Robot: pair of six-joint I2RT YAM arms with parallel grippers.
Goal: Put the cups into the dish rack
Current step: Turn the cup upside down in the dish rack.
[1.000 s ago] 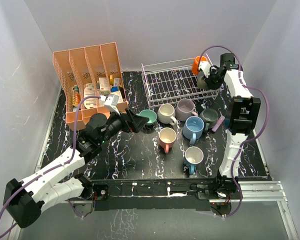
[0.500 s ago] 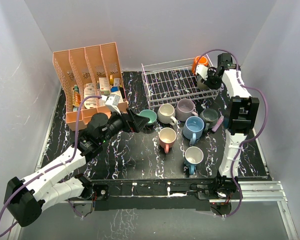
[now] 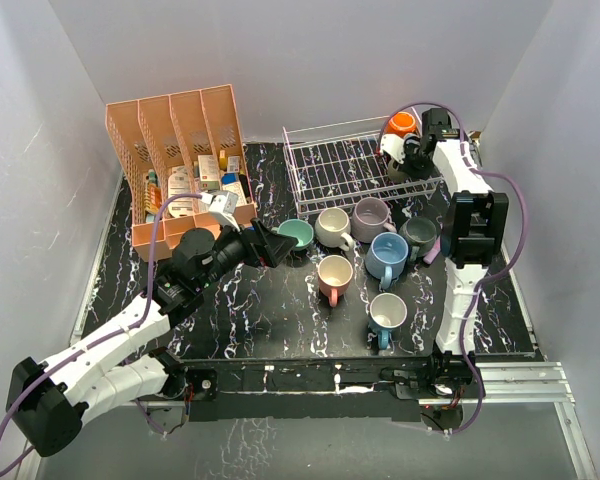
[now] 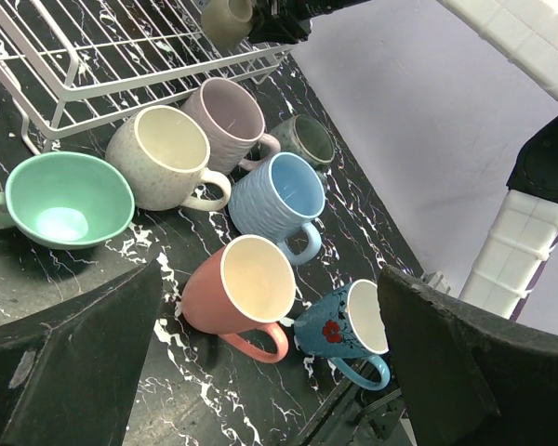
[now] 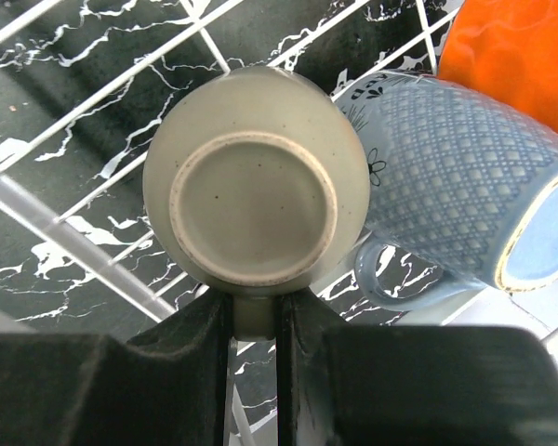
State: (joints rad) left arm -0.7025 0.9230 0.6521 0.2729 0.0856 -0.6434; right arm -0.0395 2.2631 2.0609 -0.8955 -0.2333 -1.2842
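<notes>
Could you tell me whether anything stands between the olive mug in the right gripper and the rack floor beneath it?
Nothing visible does: the right gripper holds the olive mug by its handle over bare wires of the dish rack. A blue-grey patterned mug lies on its side close beside it, with an orange mug beyond.

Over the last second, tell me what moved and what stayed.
The right gripper, shut on the olive mug by its handle, carried it slightly inward and toward the front over the dish rack, at its far right corner beside the orange mug. Nothing was let go. The left gripper stayed open by the teal cup; the loose mugs did not move.
</notes>
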